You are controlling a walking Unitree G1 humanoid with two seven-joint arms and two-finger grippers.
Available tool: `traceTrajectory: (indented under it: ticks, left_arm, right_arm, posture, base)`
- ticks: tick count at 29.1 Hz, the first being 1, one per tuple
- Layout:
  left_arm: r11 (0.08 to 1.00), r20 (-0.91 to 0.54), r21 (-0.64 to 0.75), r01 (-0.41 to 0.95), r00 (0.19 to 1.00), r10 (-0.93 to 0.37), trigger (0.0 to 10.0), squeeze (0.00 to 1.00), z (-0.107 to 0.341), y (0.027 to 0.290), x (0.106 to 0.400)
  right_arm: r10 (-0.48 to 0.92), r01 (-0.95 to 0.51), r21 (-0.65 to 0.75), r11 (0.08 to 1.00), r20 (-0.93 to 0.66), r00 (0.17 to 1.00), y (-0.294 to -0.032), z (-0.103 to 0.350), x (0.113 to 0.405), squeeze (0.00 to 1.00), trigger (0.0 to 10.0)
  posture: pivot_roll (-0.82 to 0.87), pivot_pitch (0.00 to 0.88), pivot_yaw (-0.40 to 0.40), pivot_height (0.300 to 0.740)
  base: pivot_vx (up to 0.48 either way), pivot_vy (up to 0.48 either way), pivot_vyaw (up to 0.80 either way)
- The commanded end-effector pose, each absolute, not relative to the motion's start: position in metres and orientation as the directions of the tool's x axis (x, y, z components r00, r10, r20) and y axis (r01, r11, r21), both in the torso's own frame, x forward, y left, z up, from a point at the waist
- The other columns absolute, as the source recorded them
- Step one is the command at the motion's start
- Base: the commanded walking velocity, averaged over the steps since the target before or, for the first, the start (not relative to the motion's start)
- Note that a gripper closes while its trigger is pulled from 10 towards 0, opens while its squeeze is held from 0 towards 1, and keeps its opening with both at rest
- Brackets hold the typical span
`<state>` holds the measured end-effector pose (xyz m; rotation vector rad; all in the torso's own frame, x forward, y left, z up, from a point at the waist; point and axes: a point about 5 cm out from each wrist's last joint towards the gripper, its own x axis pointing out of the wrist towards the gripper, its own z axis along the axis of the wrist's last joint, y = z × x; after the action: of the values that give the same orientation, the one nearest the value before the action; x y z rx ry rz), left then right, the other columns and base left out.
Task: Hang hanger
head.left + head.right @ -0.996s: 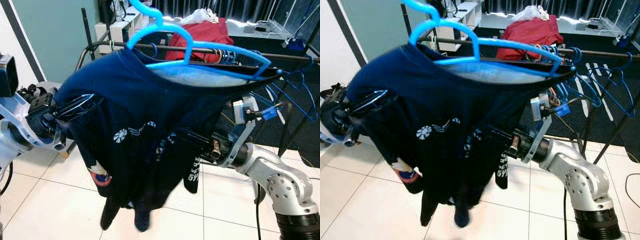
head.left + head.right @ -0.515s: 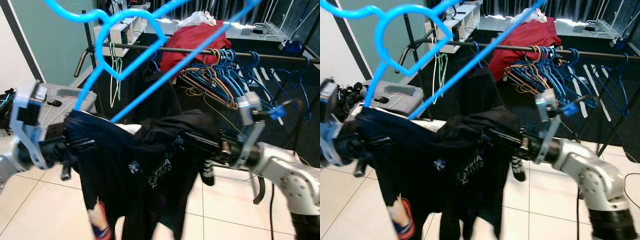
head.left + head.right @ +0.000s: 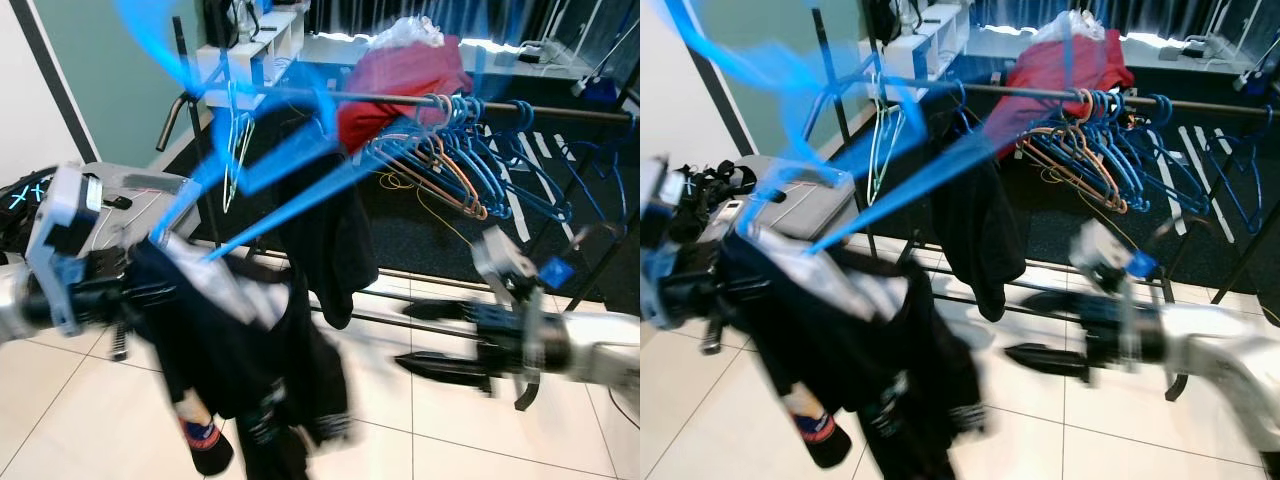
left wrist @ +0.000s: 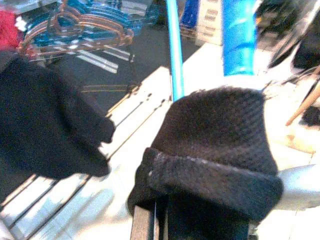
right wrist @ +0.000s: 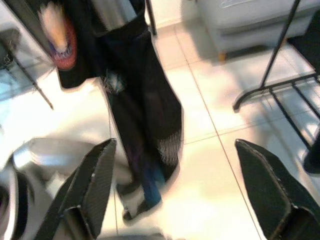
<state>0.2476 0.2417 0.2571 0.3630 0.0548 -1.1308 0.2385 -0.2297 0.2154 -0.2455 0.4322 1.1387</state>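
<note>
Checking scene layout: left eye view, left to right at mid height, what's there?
Left gripper → dark navy T-shirt → black garment on the rail → right gripper

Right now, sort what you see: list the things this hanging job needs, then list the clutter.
For the job:
blue hanger, blurred
dark shirt draped on it
left gripper holding shirt
right gripper, open, empty
clothes rail

Lying about:
red garment behind the rail
spare hangers
grey case
</note>
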Motion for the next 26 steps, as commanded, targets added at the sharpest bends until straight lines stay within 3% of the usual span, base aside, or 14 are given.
traceTrajectory:
  ticks: [1,3,4,7,9,10,12,13,14,15,16,19,25,26]
  left_arm:
    - [0.328,-0.381,0.315,0.891,0.435,-0.816,10.0,0.00,0.254,0.250,0.248]
    - [0.328,-0.381,0.315,0.891,0.435,-0.816,10.0,0.00,0.254,0.250,0.248]
    - [0.262,-0.513,0.348,0.900,0.417,-0.750,10.0,0.00,0.249,0.255,0.250]
    - [0.210,-0.557,0.369,0.905,0.397,-0.730,10.0,0.00,0.248,0.250,0.252]
    - [0.214,-0.533,0.376,0.901,0.400,-0.745,10.0,0.00,0.248,0.246,0.255]
    - [0.242,-0.480,0.352,0.904,0.396,-0.783,10.0,0.00,0.242,0.234,0.259]
    - [0.242,-0.480,0.352,0.904,0.396,-0.783,10.0,0.00,0.242,0.234,0.259]
    - [0.255,-0.443,0.334,0.907,0.390,-0.807,10.0,0.00,0.237,0.227,0.260]
    - [0.255,-0.443,0.334,0.907,0.390,-0.807,10.0,0.00,0.237,0.227,0.260]
    - [0.306,-0.377,0.296,0.905,0.404,-0.833,10.0,0.00,0.226,0.213,0.263]
    - [0.307,-0.357,0.262,0.915,0.387,-0.850,10.0,0.00,0.211,0.200,0.258]
    - [0.299,-0.351,0.245,0.922,0.372,-0.859,10.0,0.00,0.202,0.193,0.255]
    - [0.185,-0.503,0.274,0.944,0.305,-0.809,10.0,0.00,0.183,0.191,0.245]
    - [0.134,-0.555,0.289,0.948,0.280,-0.784,10.0,0.00,0.179,0.189,0.245]
  right_arm:
    - [0.776,-0.898,-0.044,0.438,-0.486,0.402,-0.245,0.225,0.238,1.00,10.0]
    - [0.776,-0.898,-0.044,0.438,-0.486,0.402,-0.245,0.225,0.238,1.00,10.0]
    - [0.824,-0.895,-0.086,0.438,-0.359,0.438,-0.245,0.253,0.238,1.00,10.0]
    - [0.943,-0.937,-0.106,0.333,0.006,0.334,-0.225,0.303,0.228,1.00,10.0]
    - [0.950,-0.941,-0.131,0.312,0.071,0.305,-0.221,0.310,0.227,1.00,10.0]
    - [0.901,-0.890,-0.146,0.433,0.063,0.428,-0.221,0.298,0.245,0.77,10.0]
    - [0.901,-0.890,-0.146,0.433,0.063,0.428,-0.221,0.298,0.245,0.77,10.0]
    - [0.854,-0.839,-0.167,0.519,0.048,0.519,-0.221,0.288,0.257,0.11,10.0]
    - [0.854,-0.839,-0.167,0.519,0.048,0.519,-0.221,0.288,0.257,0.11,10.0]
    - [0.770,-0.761,-0.128,0.636,0.037,0.637,-0.218,0.270,0.275,0.00,10.0]
    - [0.735,-0.731,-0.100,0.675,0.004,0.678,-0.211,0.250,0.282,0.00,10.0]
    - [0.723,-0.722,-0.084,0.687,-0.018,0.690,-0.206,0.237,0.285,0.00,10.0]
    - [0.818,-0.837,-0.126,0.532,-0.179,0.547,-0.196,0.215,0.273,0.00,10.0]
    - [0.837,-0.878,-0.129,0.461,-0.264,0.479,-0.192,0.207,0.268,0.00,10.0]
  posture:
    - [-0.08,0.059,0.004,0.735]
    - [-0.08,0.059,0.004,0.735]
    - [-0.07,0.062,0.015,0.735]
    - [-0.07,0.056,0.022,0.735]
    - [-0.07,0.055,0.023,0.735]
    - [-0.08,0.051,0.026,0.735]
    - [-0.08,0.051,0.026,0.735]
    - [-0.08,0.050,0.027,0.735]
    - [-0.08,0.050,0.027,0.735]
    - [-0.07,0.048,0.027,0.735]
    - [-0.06,0.046,0.021,0.735]
    - [-0.06,0.046,0.021,0.735]
    - [-0.05,0.039,0.006,0.735]
    - [-0.04,0.031,0.003,0.735]
  base:
    - [0.000,0.000,0.00]
    - [0.000,0.000,0.00]
    - [0.000,0.000,0.00]
    - [0.000,0.000,0.00]
    - [0.000,0.000,0.00]
    - [0.000,0.000,0.00]
    - [0.000,0.000,0.00]
    - [0.000,0.000,0.00]
    - [0.000,0.000,0.00]
    - [0.000,0.000,0.00]
    - [0.000,0.000,0.00]
    - [0.000,0.000,0.00]
    - [0.000,0.000,0.00]
    - [0.000,0.000,0.00]
